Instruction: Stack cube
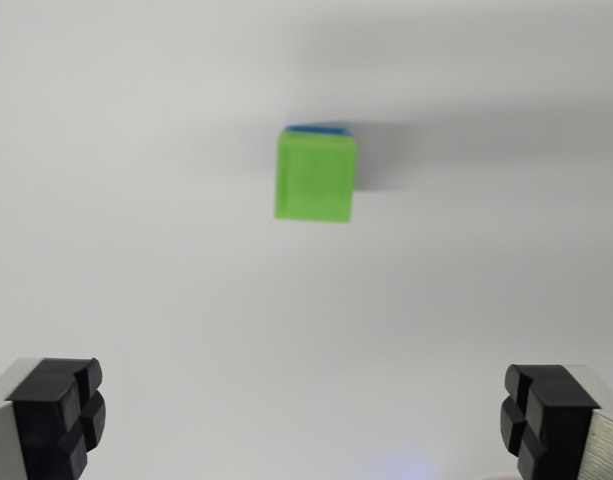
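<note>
Green cube (316, 177) stacked atop blue cube (316, 129) on white table (136, 250), well beyond gripper (306, 420); black fingertips (61, 415) spread wide, holding nothing, cube centred between them.

The light is bright, soft and even, washing the white surface (136, 250) to a pale grey-white with little texture. The scene beyond the gripper is slightly blurred. The green cube (316, 178), ahead of the gripper (306, 420) and between its finger lines, has smeared edges, and so does the blue sliver (316, 128) at its far side. A faint grey shadow spreads from the cube toward the wrist view's right. The black fingertips (58, 415) are sharp-edged. A weak bluish glow sits between them at the bottom edge.
</note>
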Tool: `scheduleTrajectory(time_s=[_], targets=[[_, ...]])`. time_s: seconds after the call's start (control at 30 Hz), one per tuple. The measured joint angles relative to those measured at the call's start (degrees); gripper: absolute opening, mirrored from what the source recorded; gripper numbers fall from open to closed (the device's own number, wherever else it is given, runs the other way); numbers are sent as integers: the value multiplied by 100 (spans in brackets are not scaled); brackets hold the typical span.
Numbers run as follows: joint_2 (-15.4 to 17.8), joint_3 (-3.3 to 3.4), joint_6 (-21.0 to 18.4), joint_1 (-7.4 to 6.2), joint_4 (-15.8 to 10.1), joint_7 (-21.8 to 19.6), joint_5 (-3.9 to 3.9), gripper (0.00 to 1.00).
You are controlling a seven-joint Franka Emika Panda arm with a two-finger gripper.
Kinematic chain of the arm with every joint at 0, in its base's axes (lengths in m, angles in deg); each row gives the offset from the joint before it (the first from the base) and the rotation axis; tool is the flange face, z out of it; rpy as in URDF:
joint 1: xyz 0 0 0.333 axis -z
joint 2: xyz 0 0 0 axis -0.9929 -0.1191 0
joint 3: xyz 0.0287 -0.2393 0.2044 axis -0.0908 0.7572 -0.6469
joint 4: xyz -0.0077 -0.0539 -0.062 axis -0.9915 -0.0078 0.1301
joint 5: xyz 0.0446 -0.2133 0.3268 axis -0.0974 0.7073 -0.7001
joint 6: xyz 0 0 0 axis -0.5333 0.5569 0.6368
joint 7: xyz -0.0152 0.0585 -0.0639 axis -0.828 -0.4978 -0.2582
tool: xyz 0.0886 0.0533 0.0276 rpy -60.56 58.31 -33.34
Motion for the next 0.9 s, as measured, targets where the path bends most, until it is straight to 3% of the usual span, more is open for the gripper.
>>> scheduleTrajectory(time_s=[0.3, 0.9], targets=[[51, 5, -188, 0, 134, 2, 0, 100], [54, 6, -199, 0, 141, 2, 0, 100]])
